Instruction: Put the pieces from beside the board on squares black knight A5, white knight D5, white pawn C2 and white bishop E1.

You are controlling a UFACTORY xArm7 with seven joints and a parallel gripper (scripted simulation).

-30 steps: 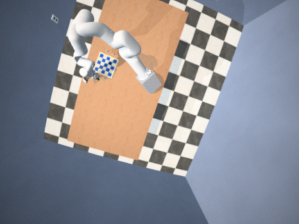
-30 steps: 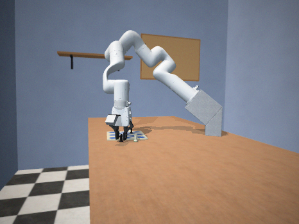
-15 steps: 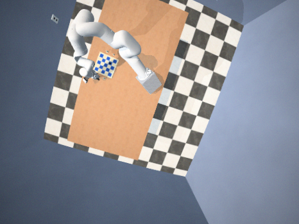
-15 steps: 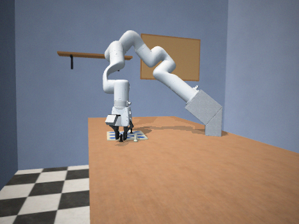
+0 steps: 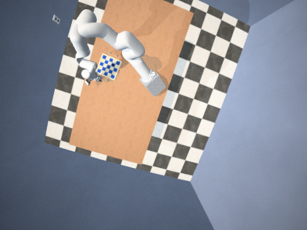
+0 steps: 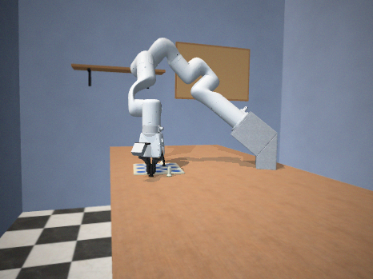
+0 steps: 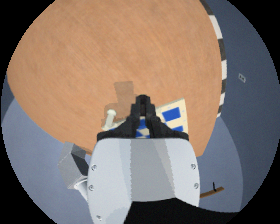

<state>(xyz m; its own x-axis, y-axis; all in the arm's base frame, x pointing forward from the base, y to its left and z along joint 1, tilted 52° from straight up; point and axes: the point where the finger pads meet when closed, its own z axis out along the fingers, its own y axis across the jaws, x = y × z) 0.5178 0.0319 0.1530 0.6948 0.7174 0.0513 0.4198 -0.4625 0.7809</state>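
Black chess piece between black fingertips of my white gripper, fingers nearly together, pinching it, beside checkered board.

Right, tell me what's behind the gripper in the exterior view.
Behind the gripper, the blue-and-cream board shows on both sides; its squares directly behind are covered, so anything there cannot be seen.

A plain blue-walled room, its exact kind unclear

Checkered floor, wooden worktop, wall shelf and cork-coloured board show; nothing settles home or lab.
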